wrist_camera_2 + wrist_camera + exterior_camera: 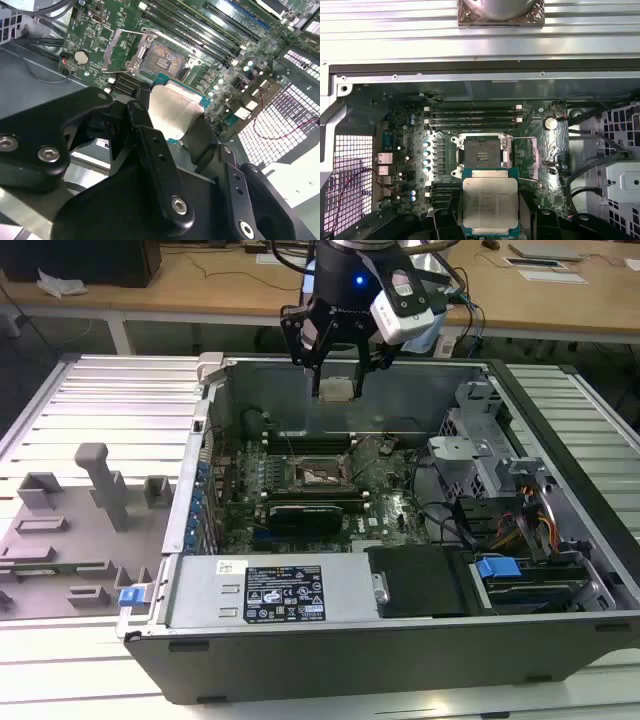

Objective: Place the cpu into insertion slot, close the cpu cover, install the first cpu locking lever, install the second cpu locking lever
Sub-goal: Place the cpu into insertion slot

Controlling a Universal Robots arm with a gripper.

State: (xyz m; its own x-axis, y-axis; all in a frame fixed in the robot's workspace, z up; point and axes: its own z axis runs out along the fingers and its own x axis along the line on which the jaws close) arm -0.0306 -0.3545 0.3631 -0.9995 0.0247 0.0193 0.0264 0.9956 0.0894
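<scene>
My black gripper (336, 388) hangs over the open grey computer case, shut on the cpu (335, 390), a small pale square chip held flat by its edges. Both wrist views show the cpu (490, 202) (172, 112) between the black fingers (145, 132). The insertion slot (481, 151) (320, 473) lies bare on the green motherboard, below the chip and apart from it. The cpu cover (125, 49), a thin silver frame, stands raised open beside the slot (162, 62). Thin wire levers (536, 160) stick out along the socket's side.
Long black memory slots (472, 116) run beside the socket. A metal drive cage (480, 455) with cables fills the case at the exterior view's right, and a labelled box (285, 592) spans its near side. A grey fixture tray (80, 530) lies outside the case at that view's left.
</scene>
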